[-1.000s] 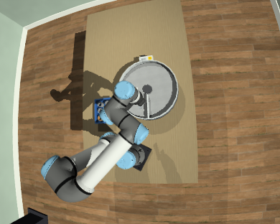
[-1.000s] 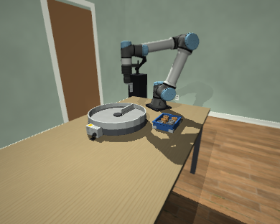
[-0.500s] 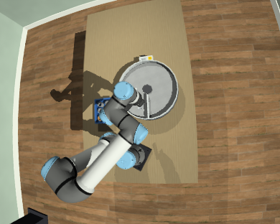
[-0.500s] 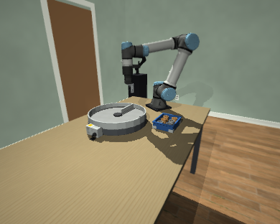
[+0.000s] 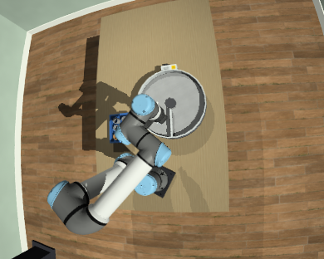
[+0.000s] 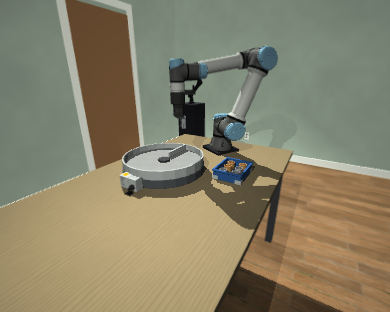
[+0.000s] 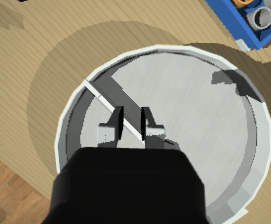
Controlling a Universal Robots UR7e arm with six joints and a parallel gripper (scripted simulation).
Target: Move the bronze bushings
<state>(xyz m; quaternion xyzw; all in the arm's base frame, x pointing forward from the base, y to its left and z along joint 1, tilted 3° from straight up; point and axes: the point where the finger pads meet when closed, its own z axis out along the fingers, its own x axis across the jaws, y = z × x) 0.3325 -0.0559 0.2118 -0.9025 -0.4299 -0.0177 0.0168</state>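
Note:
The blue crate [image 6: 232,170] sits on the table to the right of the turntable and holds several bronze and steel bushings. In the wrist view only its corner [image 7: 251,22] shows, with a steel bushing [image 7: 263,17] and the edge of a bronze bushing [image 7: 243,2]. The turntable [image 6: 163,162] has a grey disc [image 7: 186,120] with a dark hub [image 6: 163,159], and nothing stands on the disc. My gripper [image 7: 132,116] hangs high above the disc's rim. Its fingers stand narrowed with a gap between them and hold nothing. In the top view the arm covers much of the crate [image 5: 113,124].
A fixed sweeper bar [image 7: 111,102] runs from the hub to the rim under the gripper. A raised wall rings the disc. A small control box [image 6: 129,182] sits on the turntable's front side. The arm's base [image 6: 222,142] stands behind the crate. The table edge is just right of the crate.

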